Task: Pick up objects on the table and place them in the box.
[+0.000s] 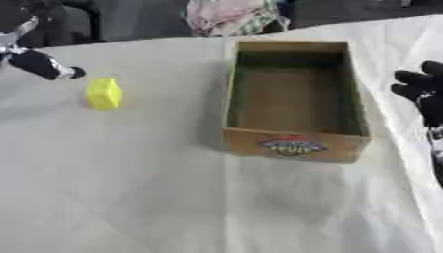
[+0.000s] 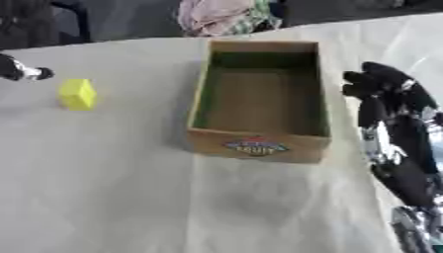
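Yellow block lies near the surface's left edge, just right of and below the left robot hand, apart from it; that hand's fingers cannot be made out. Further right stands the empty cardboard box. Beside its right wall the right robot hand hovers, fingers curled, holding nothing.

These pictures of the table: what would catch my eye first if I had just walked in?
Probably the open cardboard box in the middle of the pale table, empty inside with a colourful label on its near wall. Next, the small yellow block to its left, with the left robot hand just beside it.
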